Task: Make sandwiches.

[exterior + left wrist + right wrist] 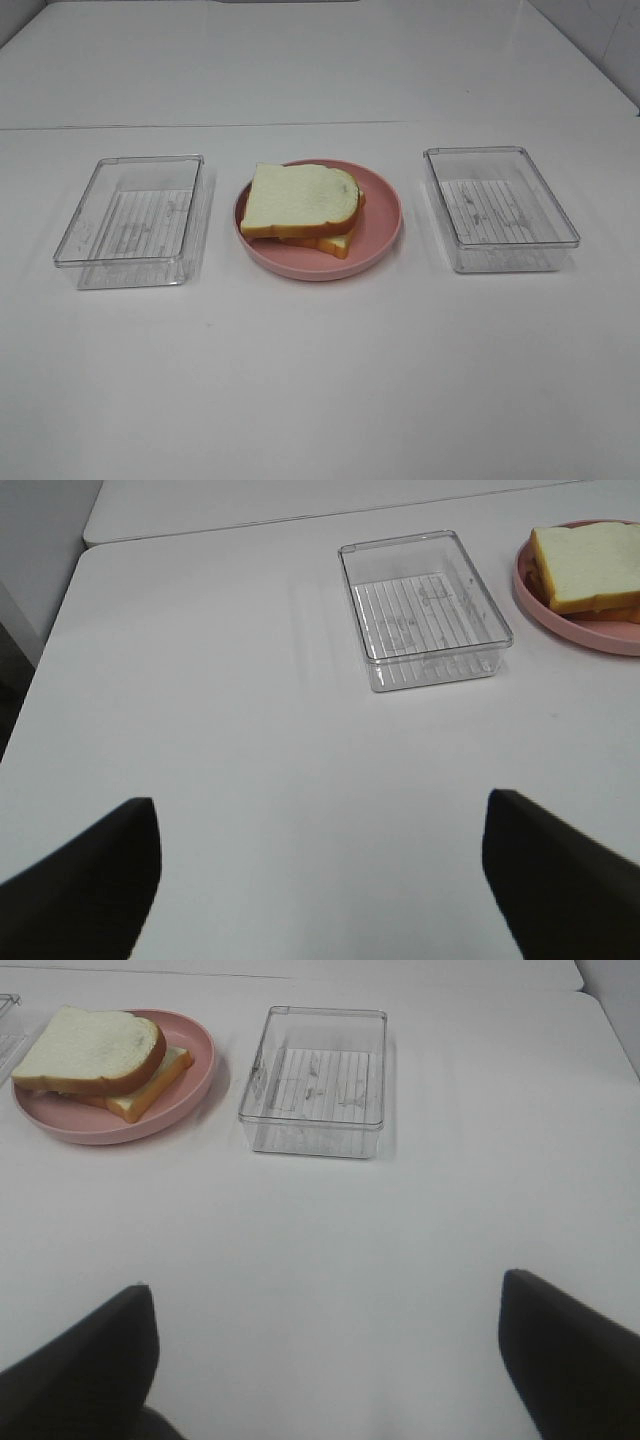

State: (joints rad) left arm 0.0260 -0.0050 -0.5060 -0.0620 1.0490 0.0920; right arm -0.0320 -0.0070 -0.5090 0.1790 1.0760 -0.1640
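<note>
Bare white table lies closest to you, with two clear trays flanking a pink plate. Your sandwich sits on that plate. Both your left gripper and right gripper hang spread wide, grasping nothing.

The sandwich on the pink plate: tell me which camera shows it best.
Exterior high: the sandwich lies whole and centred on the pink plate. The right wrist view also shows it whole, near the frame's edge; the left wrist view cuts it off at the frame's edge.
</note>
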